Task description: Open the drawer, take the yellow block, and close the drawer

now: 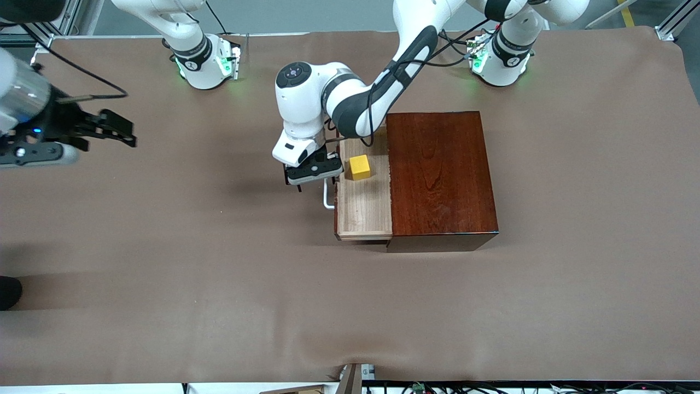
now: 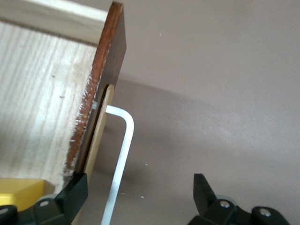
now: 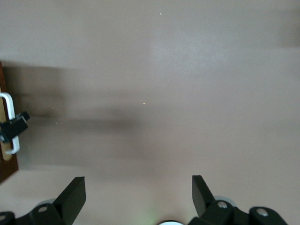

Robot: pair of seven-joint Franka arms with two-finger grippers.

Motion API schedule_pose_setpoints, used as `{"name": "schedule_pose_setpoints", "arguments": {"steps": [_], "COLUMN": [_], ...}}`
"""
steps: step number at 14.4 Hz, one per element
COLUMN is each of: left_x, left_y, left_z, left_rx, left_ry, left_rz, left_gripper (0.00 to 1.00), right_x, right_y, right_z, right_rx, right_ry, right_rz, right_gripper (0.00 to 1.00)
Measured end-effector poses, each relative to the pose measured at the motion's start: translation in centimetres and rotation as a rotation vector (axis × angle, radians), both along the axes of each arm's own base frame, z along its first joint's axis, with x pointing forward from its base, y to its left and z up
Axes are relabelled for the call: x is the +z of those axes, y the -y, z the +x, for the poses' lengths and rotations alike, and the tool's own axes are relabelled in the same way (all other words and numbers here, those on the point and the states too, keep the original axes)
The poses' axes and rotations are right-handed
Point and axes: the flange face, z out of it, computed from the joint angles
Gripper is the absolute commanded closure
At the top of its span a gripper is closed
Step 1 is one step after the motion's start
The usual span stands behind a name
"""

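Drawer (image 1: 363, 210) stands pulled out of wooden box (image 1: 440, 172), toward right arm's end of table (image 1: 219, 284).

Yellow block (image 1: 360, 167) sits inside drawer, at its end farther from front camera.

I see left gripper (image 1: 313, 176) just beside block, fingers spread wide, empty, straddling white handle (image 2: 121, 159) and drawer front. That front panel stands between them.

Right gripper (image 1: 112, 128) waits well apart, wide, empty.

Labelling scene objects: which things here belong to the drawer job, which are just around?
Job:
- glossy reddish-brown wooden box
- its pale-wood drawer, pulled out, white U-shaped bar handle
- small yellow cube in the drawer
- left gripper, open astride the handle

Around:
- brown table cover
- right gripper, open, waiting
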Motion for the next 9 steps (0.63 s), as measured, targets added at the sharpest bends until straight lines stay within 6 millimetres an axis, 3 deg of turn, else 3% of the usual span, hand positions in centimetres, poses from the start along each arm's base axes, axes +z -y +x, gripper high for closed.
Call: {"name": "schedule_pose_setpoints", "arguments": {"steps": [2, 4, 7, 9], "left_x": [3.6, 9.3, 17.4, 20.6], "left_y": [-1.3, -4.2, -11.3, -15.7], "left_z": [0.9, 2.6, 5.2, 6.4], "left_rx": [-0.012, 0.015, 0.052, 0.078], "left_ry": [0.009, 0.016, -0.023, -0.055], "left_rz": [0.019, 0.02, 0.071, 0.101], "left_gripper": [0.0, 0.0, 0.0, 0.0], "right_x": [-0.2, -0.3, -0.6, -1.0], "right_y": [-1.9, -3.6, -6.0, -7.6], "right_z": [0.0, -0.1, -0.1, -0.1], "right_rx": [-0.093, -0.189, -0.276, -0.336], "right_ry": [0.004, 0.011, 0.01, 0.009], "right_rz": [-0.01, -0.016, -0.006, -0.003], "right_gripper": [0.0, 0.0, 0.0, 0.0]}}
